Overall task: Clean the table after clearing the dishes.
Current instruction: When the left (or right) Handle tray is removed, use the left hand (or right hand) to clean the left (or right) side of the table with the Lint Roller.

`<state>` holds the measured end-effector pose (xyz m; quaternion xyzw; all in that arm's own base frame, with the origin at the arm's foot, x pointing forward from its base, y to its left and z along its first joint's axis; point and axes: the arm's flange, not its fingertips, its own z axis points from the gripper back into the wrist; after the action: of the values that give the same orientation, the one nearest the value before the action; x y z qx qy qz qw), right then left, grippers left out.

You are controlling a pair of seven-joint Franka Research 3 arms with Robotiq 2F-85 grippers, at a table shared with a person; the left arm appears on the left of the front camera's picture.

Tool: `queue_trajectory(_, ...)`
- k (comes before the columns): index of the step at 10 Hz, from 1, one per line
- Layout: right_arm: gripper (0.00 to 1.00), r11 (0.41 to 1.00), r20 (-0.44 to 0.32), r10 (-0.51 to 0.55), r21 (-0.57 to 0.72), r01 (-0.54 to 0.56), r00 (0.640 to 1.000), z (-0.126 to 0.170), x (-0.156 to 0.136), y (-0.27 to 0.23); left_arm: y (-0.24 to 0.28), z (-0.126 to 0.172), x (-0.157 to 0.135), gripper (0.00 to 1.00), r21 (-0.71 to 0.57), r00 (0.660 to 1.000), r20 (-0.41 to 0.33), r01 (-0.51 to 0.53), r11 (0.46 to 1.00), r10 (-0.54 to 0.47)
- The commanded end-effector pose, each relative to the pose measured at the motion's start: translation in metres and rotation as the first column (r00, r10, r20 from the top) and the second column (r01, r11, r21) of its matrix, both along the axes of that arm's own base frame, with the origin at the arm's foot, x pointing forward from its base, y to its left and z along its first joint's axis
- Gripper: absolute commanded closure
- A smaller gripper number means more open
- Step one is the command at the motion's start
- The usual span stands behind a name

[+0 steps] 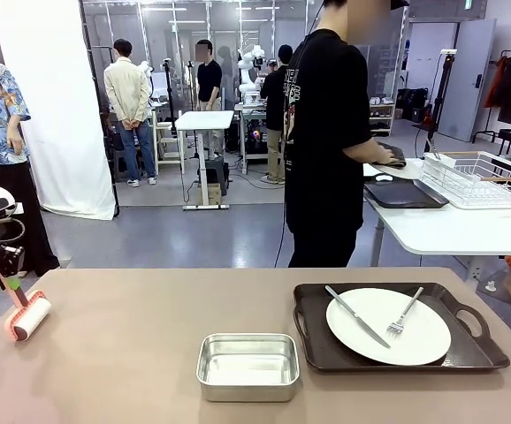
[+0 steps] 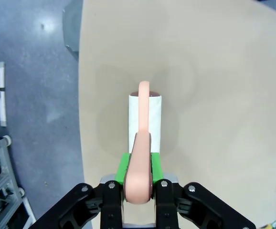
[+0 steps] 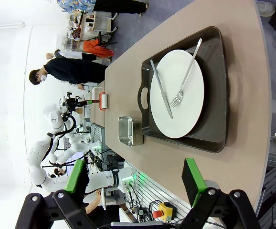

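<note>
Two grippers sit at the robot's side. The right gripper (image 3: pixel 134 183) hangs with its jaws spread and nothing between them. The left gripper (image 2: pixel 138 168) is clenched on the pink handle of a lint roller (image 2: pixel 145 119), whose white roll rests on the table (image 1: pixel 132 353) near its left edge.

Nearest on the tan top is one small steel pan (image 1: pixel 247 365), apparently empty. Just to its right lies one dark tray (image 1: pixel 317 349) carrying one white plate (image 1: pixel 415 340), with one knife (image 1: pixel 357 316) and one fork (image 1: pixel 404 314) lying loose on it.

The plate looks hard, smooth and breakable, and the cutlery would likely slide if it tilted. The safer hold is probably the tray's cut-out handles at its short ends, keeping it level. The roller seems light, with a stiff handle that suits a pinch grip.

Beyond the far edge one person (image 1: pixel 326 141) stands side-on, with a hand (image 1: pixel 386 157) over a white-topped table (image 1: pixel 450 230). That table holds a second tray (image 1: pixel 403 194) and one white wire rack (image 1: pixel 481 181). I cannot tell whether a plate lies under the hand.
</note>
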<state>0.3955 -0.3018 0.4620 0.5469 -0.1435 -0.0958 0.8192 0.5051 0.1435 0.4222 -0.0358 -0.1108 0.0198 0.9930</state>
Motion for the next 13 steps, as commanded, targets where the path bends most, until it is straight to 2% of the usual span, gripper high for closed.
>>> queue_trajectory(1,0.00,1.000,-0.006,-0.006,0.001,0.006,1.000,0.003,-0.001,0.003,-0.011,0.018,-0.006,0.79,0.035,1.000,-0.005,-0.008,0.999,0.008)
queue_trajectory(3,0.00,1.000,-0.006,-0.006,0.001,0.006,1.000,0.003,-0.001,0.003,-0.021,0.054,-0.006,0.79,0.033,1.000,0.006,0.025,0.999,-0.025)
queue_trajectory(5,0.00,1.000,-0.006,-0.006,0.001,0.006,1.000,0.003,-0.001,0.003,-0.024,0.108,-0.011,0.79,0.034,0.996,0.039,0.078,0.996,-0.079)
queue_trajectory(6,0.00,1.000,-0.006,-0.006,0.001,0.006,1.000,0.003,-0.001,0.003,-0.027,0.125,-0.013,0.79,0.060,0.995,0.049,0.079,0.995,-0.082)
queue_trajectory(7,0.00,1.000,-0.006,-0.006,0.001,0.006,1.000,0.003,-0.001,0.003,-0.031,0.132,-0.014,0.79,0.077,0.995,0.060,0.075,0.994,-0.080)
queue_trajectory(8,0.00,1.000,-0.006,-0.006,0.001,0.006,1.000,0.003,-0.001,0.003,-0.033,0.130,-0.014,0.79,0.046,0.995,0.042,0.089,0.995,-0.091)
queue_trajectory(9,0.00,1.000,-0.006,-0.006,0.001,0.006,1.000,0.003,-0.001,0.003,-0.029,0.132,-0.015,0.79,0.046,0.993,0.078,0.082,0.996,-0.085)
queue_trajectory(13,0.00,1.000,-0.006,-0.006,0.001,0.006,1.000,0.003,-0.001,0.003,-0.029,0.132,-0.015,0.79,0.046,0.993,0.078,0.082,0.996,-0.085)
